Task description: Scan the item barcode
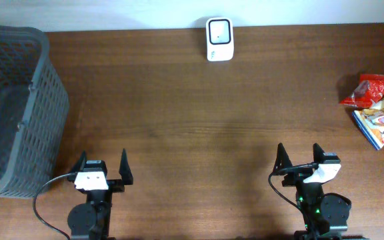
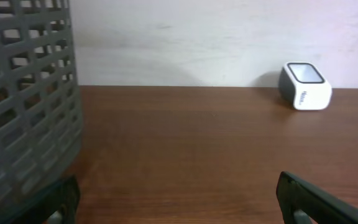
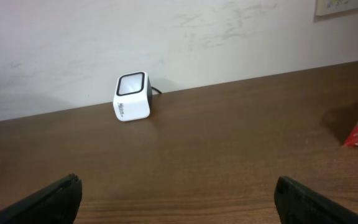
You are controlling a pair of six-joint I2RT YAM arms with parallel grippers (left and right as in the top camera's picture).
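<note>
Your left gripper (image 1: pixel 103 160) sits at the near edge of the table (image 1: pixel 179 113) with its fingers (image 2: pixel 309 200) spread wide, nothing between them. Your right gripper (image 1: pixel 299 152) is the same: fingers (image 3: pixel 42 202) fully released, only bare wood between them.

The one container is the grey mesh basket (image 1: pixel 53 113), standing upright at the table's left end, just beside your left gripper and filling the left side of the left wrist view. From overhead, what you can see of its inside is dark mesh floor and walls, and part of it is cut off by the frame.

The items to scan lie at the far right edge, well apart from both grippers and outside the basket: a red packet (image 1: pixel 372 89) resting partly on a flat blue-and-white pack (image 1: pixel 381 123). The white scanner (image 1: pixel 219 39) stands at the back edge against the wall, its window facing up and forward.
</note>
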